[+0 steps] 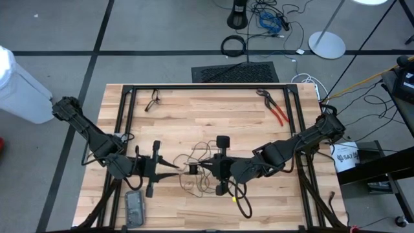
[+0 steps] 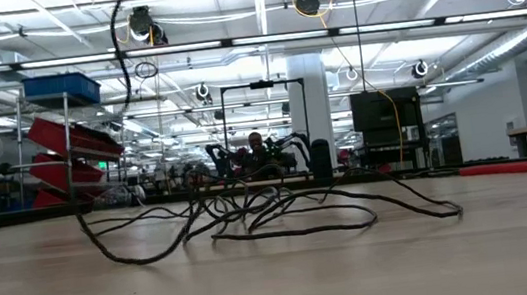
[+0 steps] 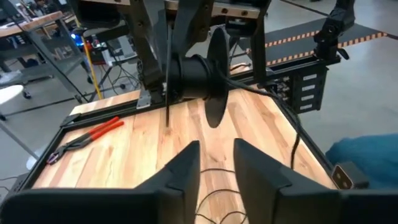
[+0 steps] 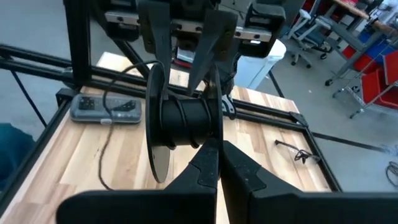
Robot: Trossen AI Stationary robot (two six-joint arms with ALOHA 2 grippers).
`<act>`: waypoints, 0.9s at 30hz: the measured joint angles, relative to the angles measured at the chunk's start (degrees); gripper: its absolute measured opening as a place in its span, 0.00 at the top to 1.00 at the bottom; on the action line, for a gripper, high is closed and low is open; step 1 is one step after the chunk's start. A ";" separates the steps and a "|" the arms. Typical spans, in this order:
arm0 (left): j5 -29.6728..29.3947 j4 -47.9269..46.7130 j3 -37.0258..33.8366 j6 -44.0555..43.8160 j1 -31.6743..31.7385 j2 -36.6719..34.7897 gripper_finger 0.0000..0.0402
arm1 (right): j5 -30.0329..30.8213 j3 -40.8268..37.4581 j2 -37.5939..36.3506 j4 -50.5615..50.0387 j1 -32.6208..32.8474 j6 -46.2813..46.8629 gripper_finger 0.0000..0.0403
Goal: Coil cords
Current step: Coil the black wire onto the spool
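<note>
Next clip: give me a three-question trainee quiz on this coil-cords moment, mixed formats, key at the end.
1. True or false: the red-handled pliers lie between the two grippers.
2. The left gripper has its fingers: A) open with a gap, B) shut on the cord.
3. Fill in: the thin black cord lies in loose ____ on the wooden table.

Key: 1 false, they lie near the table's far right corner. 2 A. 3 loops; the right gripper is shut.
</note>
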 joint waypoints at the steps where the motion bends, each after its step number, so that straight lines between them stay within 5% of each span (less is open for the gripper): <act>1: -0.23 0.21 0.00 0.00 0.02 0.00 0.72 | 0.02 -0.02 -0.12 -0.11 -0.02 0.44 1.00; 18: -0.47 9.17 0.00 -0.89 -2.47 0.10 0.65 | 0.59 0.00 -3.08 -1.83 1.51 5.18 1.00; 27: -3.93 11.55 -0.07 -1.35 -4.73 8.79 0.65 | 4.00 0.00 -3.53 -2.77 1.86 6.21 1.00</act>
